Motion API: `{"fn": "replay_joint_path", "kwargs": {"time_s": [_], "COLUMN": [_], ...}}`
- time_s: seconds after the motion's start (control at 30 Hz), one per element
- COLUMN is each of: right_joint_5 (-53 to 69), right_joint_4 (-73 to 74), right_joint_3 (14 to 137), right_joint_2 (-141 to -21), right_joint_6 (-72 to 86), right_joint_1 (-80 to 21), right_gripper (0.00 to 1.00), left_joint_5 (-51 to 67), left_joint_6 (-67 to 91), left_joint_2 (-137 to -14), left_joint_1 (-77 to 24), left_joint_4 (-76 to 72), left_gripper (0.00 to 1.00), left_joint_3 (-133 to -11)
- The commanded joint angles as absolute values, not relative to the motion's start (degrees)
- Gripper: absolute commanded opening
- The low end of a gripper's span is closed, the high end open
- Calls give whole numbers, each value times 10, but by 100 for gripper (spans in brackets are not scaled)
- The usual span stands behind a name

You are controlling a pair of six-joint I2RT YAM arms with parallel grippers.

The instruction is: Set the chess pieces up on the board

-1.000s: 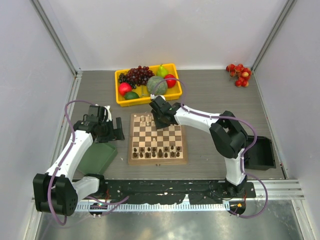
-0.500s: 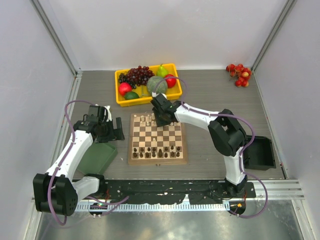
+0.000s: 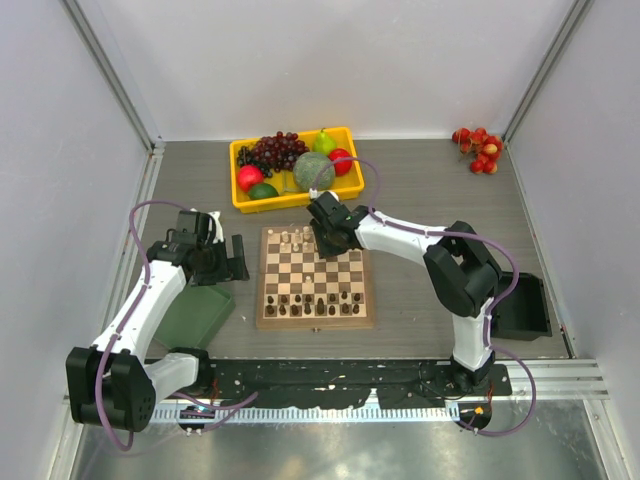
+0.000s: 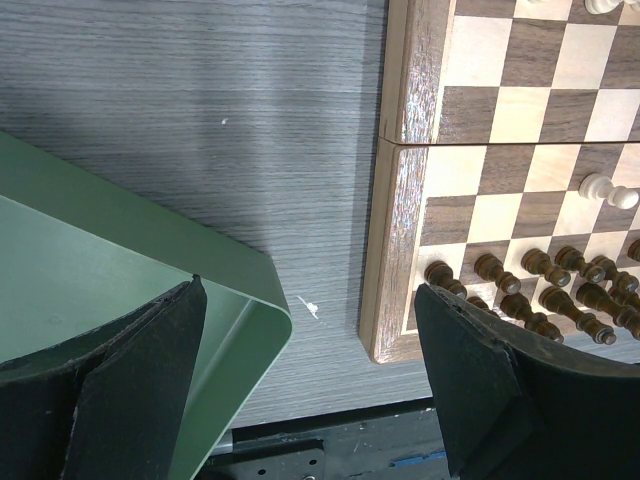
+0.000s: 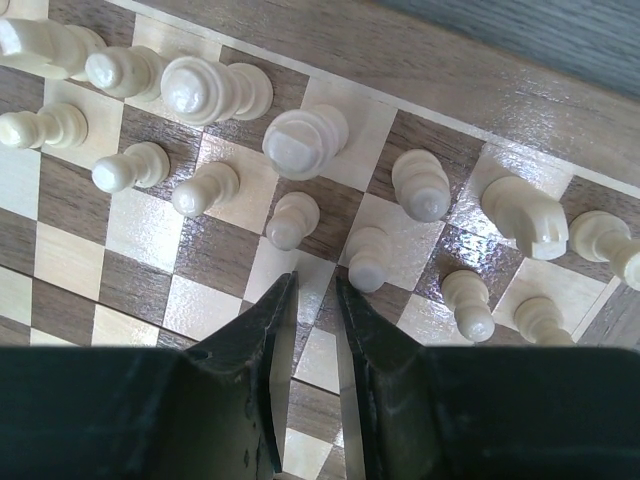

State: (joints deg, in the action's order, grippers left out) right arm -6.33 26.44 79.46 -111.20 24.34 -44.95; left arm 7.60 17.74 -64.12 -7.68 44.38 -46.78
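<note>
Hovering over cream chess pieces (image 5: 305, 140) at the board's (image 3: 316, 321) 12 o'clock, right end effector (image 5: 315, 285) sits narrowly apart and empty, probably to slip between them.

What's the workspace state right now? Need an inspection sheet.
Surface: grey wood-grain table; small white mark near the board's corner.
Job's things: chessboard flat at centre; cream chess pieces mostly on its far rows, dark chess pieces on its near rows.
Clutter: yellow tray of fruit behind the board; green tray left; red fruit cluster far right; black bin right.
Grippers: left gripper wide open, empty, between green tray and board; right gripper over the cream rows, jaws narrowly apart, nothing between.
Cables: purple cable looped along each arm.
Surroundings: white walls on three sides.
</note>
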Motion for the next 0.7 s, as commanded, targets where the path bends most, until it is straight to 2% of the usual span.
{"fn": "replay_joint_path", "kwargs": {"time_s": [0.0, 0.37, 0.67], "right_joint_5": [-76, -86, -48], "right_joint_4": [247, 247, 236], "right_joint_3": [798, 818, 802], "right_joint_2": [-1092, -1117, -1080], "right_joint_6": [245, 240, 242], "right_joint_1": [-445, -433, -435], "right_gripper": [28, 28, 29], "left_joint_5": [83, 86, 87], "left_joint_6": [174, 175, 174], "left_joint_2": [-633, -633, -635], "left_joint_1": [-74, -74, -74], "left_joint_4": [429, 429, 428], "left_gripper": [92, 92, 92], "left_joint_3": [-478, -476, -477]}}
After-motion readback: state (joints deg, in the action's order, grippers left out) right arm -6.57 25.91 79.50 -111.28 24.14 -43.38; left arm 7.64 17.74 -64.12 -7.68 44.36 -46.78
